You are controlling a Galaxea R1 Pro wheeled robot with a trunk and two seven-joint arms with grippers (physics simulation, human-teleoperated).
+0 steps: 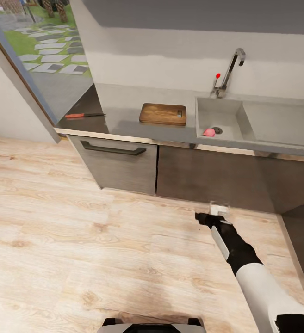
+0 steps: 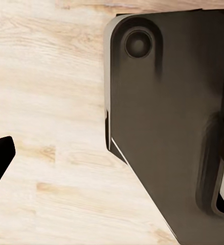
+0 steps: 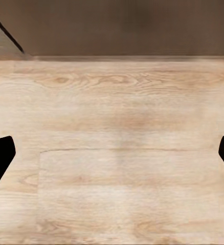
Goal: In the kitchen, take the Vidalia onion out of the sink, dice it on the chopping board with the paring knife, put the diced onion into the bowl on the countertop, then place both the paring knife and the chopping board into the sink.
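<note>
Down in the grey steel sink (image 1: 226,121) the small pinkish-red onion (image 1: 209,132) waits, so I'd roll closer before raising my right pincer (image 1: 215,212), seemingly spread wide and empty.

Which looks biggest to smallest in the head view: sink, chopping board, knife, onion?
1. sink
2. chopping board
3. paring knife, nearly as long as the board but far thinner
4. Vidalia onion

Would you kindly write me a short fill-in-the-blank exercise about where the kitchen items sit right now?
1. The Vidalia onion lies inside the ____, beside the drain.
2. The chopping board rests on the ____.
3. The paring knife lies on the board's ____ side in the head view.
4. The right gripper hangs over the wooden ____.

Missing words: sink; countertop; left; floor
</note>
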